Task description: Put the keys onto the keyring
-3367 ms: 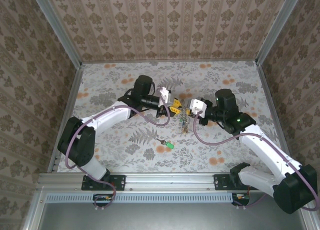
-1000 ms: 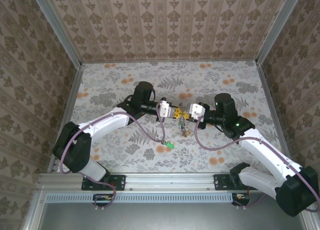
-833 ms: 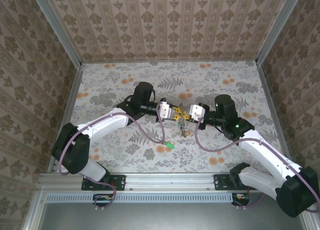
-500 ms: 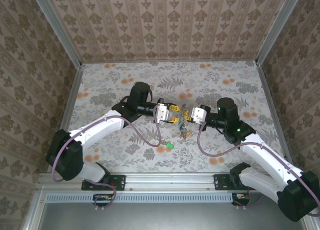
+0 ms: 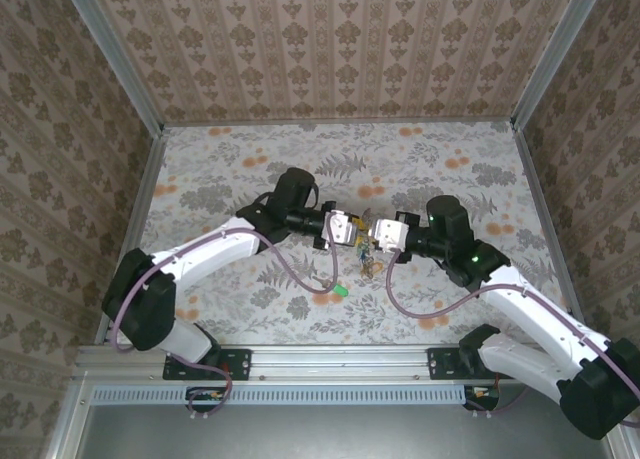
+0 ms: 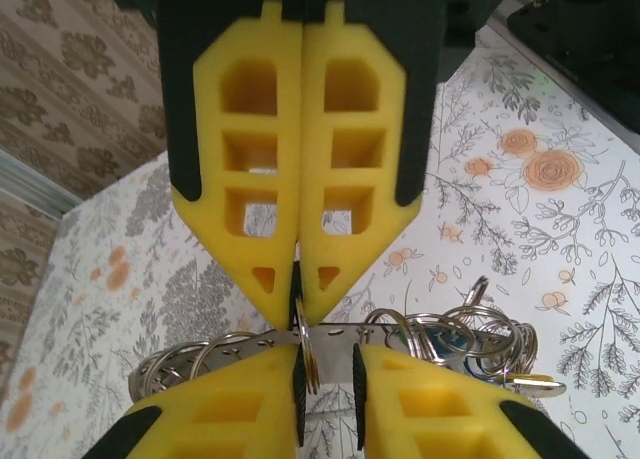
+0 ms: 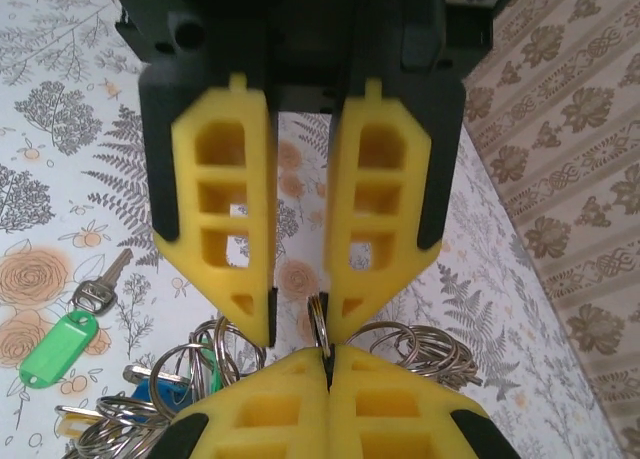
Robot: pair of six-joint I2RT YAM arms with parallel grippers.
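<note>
A: Claws?
B: Right claw clamped on keyring. Left claw slightly apart, ring inside its gap. They're tip to tip over mid-desk.
A: Around?
B: Bunch of keys at the claws, green-tagged key loose nearby. Floral desk, patterned walls.

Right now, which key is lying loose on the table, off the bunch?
The green-tagged key, lying apart by itself; the blue-tagged one sits inside the ring bunch.

Thin keyring upright, edge-on, amid silver ring cluster; green-tagged key flat on table
</note>
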